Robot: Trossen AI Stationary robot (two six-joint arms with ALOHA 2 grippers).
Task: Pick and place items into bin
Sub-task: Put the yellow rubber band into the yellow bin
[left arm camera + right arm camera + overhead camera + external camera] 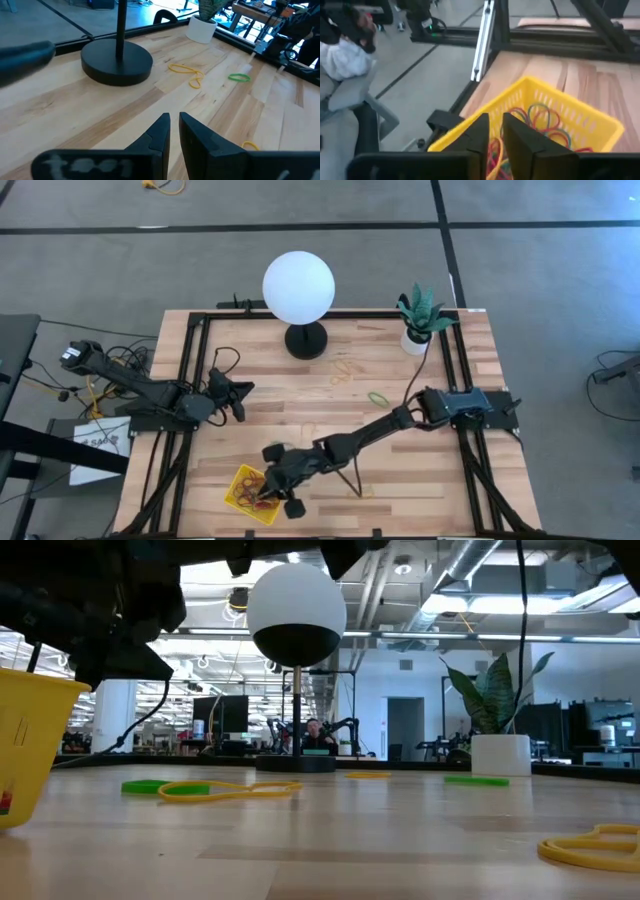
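The yellow bin (pixel 244 480) sits near the table's near-left corner, with several red, green and yellowish rubber bands (pixel 542 117) inside it. My right gripper (pixel 268 496) reaches across the table and hovers over the bin (pixel 580 112), fingers shut to a thin slit (pixel 493 135). Loose bands lie flat on the wood: a yellowish one (pixel 343 372), a green one (pixel 377 397) and a yellowish one (pixel 365 490). My left gripper (pixel 240 395) waits shut at the table's left, above the wood (pixel 172 130). My right gripper points down into the bin from its right side with shut fingers (pixel 480 132). Whether a band is pinched between them, I cannot tell; red and yellowish loops (pixel 494 155) show through the slit.
A lamp with a white globe (pixel 298 288) and a black round base (pixel 306 340) stands at the far middle. A white plant pot (pixel 416 340) is at the far right. Black frame rails (pixel 190 380) run along the table's sides. Bare wood lies mid-table.
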